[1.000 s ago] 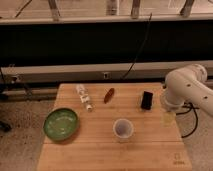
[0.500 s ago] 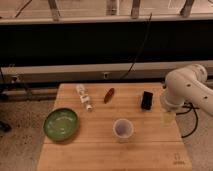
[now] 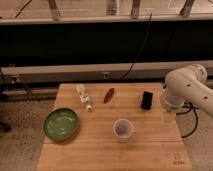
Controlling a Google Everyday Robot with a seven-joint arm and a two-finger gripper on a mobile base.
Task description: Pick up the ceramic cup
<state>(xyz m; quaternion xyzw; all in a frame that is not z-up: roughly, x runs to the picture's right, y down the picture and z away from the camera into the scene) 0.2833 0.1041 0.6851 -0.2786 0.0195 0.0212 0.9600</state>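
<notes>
The ceramic cup (image 3: 123, 129) is a small whitish-grey round cup with a purplish-grey inside. It stands upright on the wooden table (image 3: 100, 150), a little right of the middle. My gripper (image 3: 168, 118) hangs from the white arm (image 3: 187, 87) over the table's right edge. It is to the right of the cup, well apart from it, and holds nothing that I can see.
A wide green bowl (image 3: 61, 123) sits at the table's left. A clear plastic bottle (image 3: 84, 97) lies at the back, with a brown oblong object (image 3: 109, 94) beside it. A small black object (image 3: 146, 100) stands near my gripper. Cables hang behind the table.
</notes>
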